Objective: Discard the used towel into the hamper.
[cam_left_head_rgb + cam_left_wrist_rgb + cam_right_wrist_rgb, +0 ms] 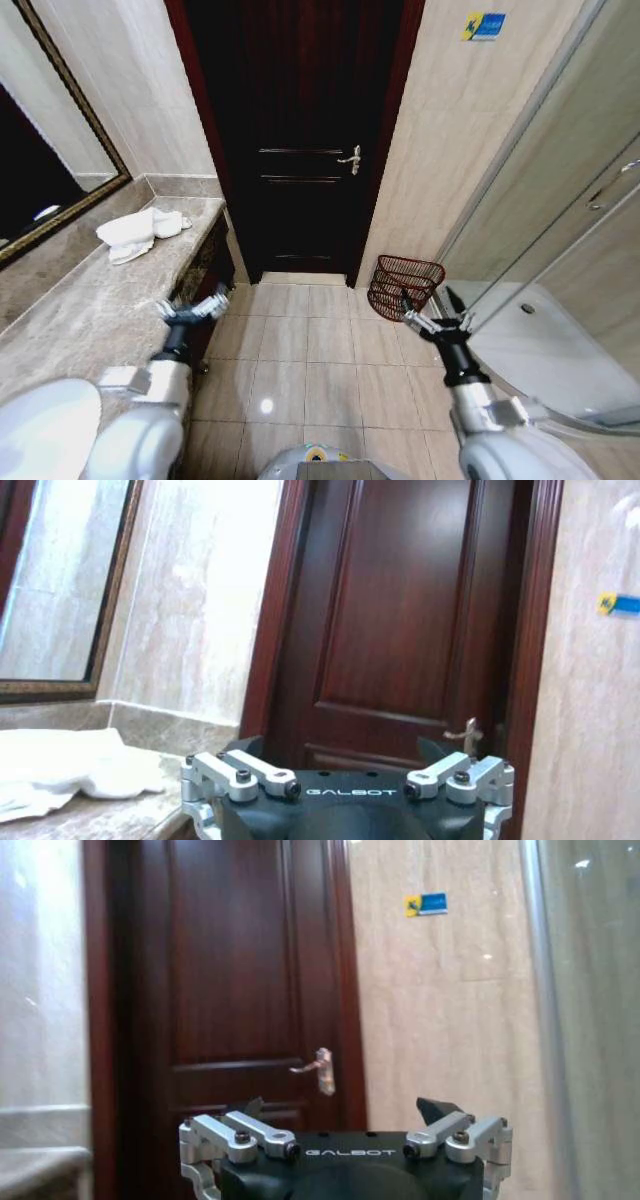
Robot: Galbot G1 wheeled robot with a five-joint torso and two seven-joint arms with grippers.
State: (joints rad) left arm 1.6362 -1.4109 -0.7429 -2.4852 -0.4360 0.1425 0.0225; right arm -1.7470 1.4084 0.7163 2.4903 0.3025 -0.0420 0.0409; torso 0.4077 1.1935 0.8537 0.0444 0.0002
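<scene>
Bathroom tiles stretch ahead of me, white towel (140, 232) heaped on the counter (90, 300) at ten o'clock, hamper (404, 287) at one o'clock by the door (300, 130), left gripper (192, 308) and right gripper (432, 310) both spread, empty.

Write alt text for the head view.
A crumpled white towel lies on the marble counter at left; a dark wire hamper stands on the tiled floor right of a closed dark door. The left end effector and right end effector hover open, empty.
</scene>
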